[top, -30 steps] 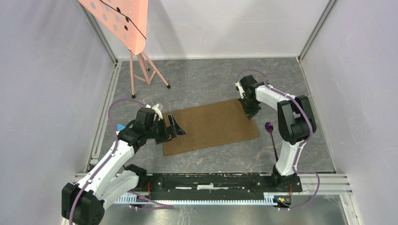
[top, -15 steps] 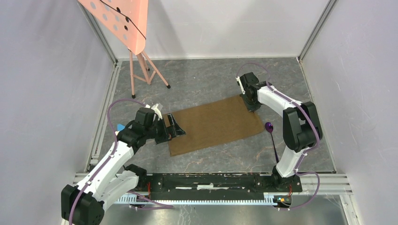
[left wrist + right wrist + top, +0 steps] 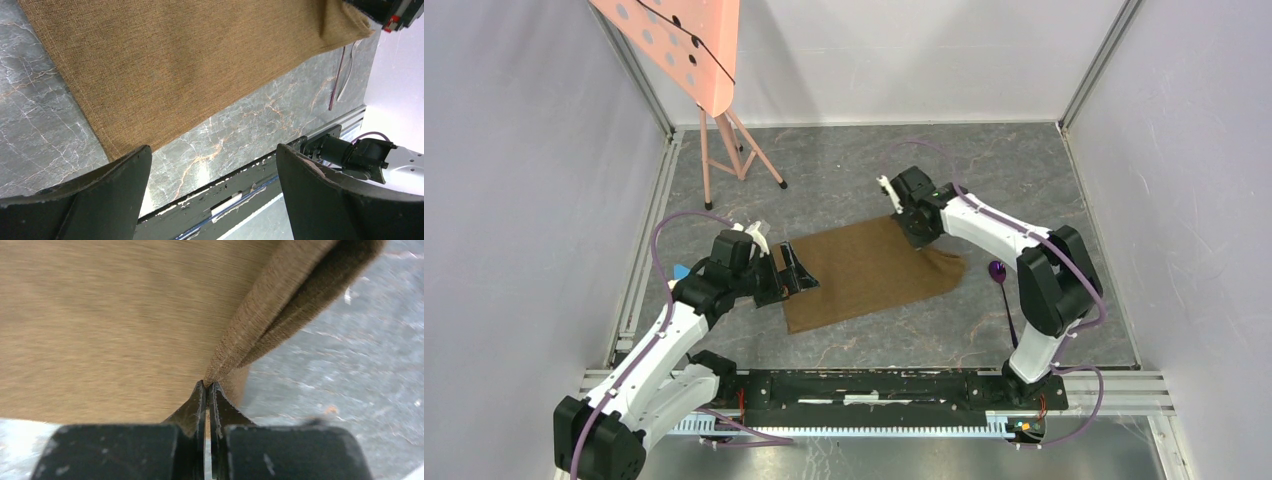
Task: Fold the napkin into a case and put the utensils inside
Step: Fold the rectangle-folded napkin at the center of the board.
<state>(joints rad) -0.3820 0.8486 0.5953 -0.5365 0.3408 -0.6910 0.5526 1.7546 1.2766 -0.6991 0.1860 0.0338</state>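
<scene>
The tan-brown napkin (image 3: 864, 272) lies on the grey marble table, its right end lifted and folded over toward the left. My right gripper (image 3: 917, 233) is shut on the napkin's far right corner (image 3: 260, 335), with a doubled fold of cloth rising from the fingertips. My left gripper (image 3: 796, 272) is open and empty, hovering at the napkin's left edge (image 3: 165, 75). A spoon with a purple bowl (image 3: 1001, 285) lies on the table right of the napkin. In the left wrist view a thin purple handle (image 3: 338, 75) and a silvery utensil (image 3: 349, 70) lie side by side past the cloth's far end.
A pink perforated board on a pink stand (image 3: 724, 150) is at the back left. A small blue object (image 3: 681, 271) lies at the table's left edge. The black base rail (image 3: 874, 385) runs along the near edge. Grey walls enclose the table.
My right gripper has moved left with the napkin's far right corner, pulling the right end over the cloth. The napkin's right side now looks shorter and bunched. The left arm has stayed put.
</scene>
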